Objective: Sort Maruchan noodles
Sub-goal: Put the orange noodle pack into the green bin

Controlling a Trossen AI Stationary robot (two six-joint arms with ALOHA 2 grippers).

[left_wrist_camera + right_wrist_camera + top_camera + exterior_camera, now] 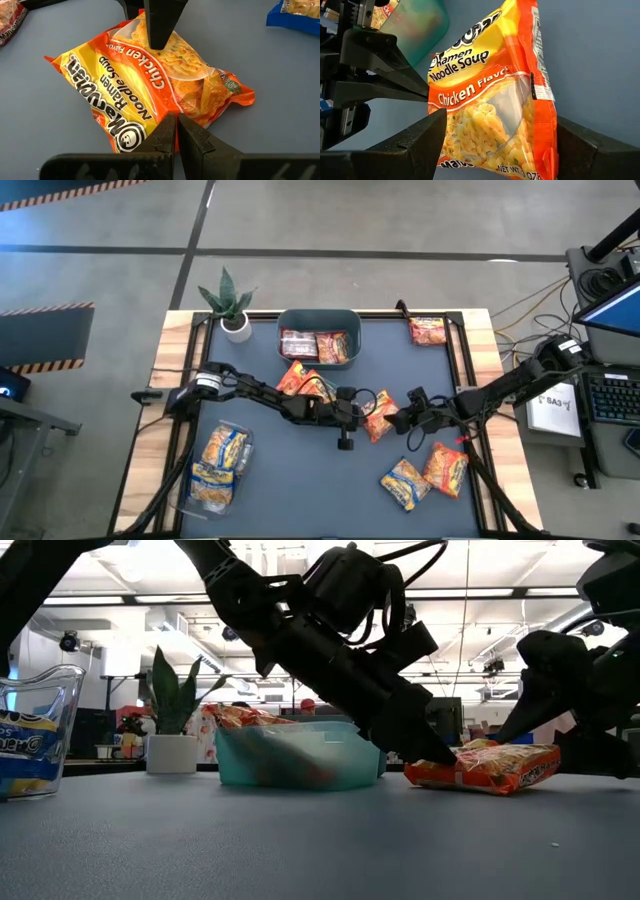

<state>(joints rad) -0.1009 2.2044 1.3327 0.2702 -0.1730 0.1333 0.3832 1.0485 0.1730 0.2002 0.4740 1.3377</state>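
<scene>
Mid-table [260,480], two arms are meeting over one orange noodle packet [378,417]. The left gripper [357,408], fingers pressed shut, is pinning the packet's edge, seemingly steadying it while the right gripper [400,420], fingers spread wide either side, is lining up to take it.

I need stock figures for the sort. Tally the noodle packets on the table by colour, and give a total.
Orange-red crinkly plastic packets: 5
Yellow-with-blue crinkly plastic packets: 3
Dark red-with-white crinkly plastic packets: 2
Total: 10, as counted from above; overlapping packets may hide more.
</scene>
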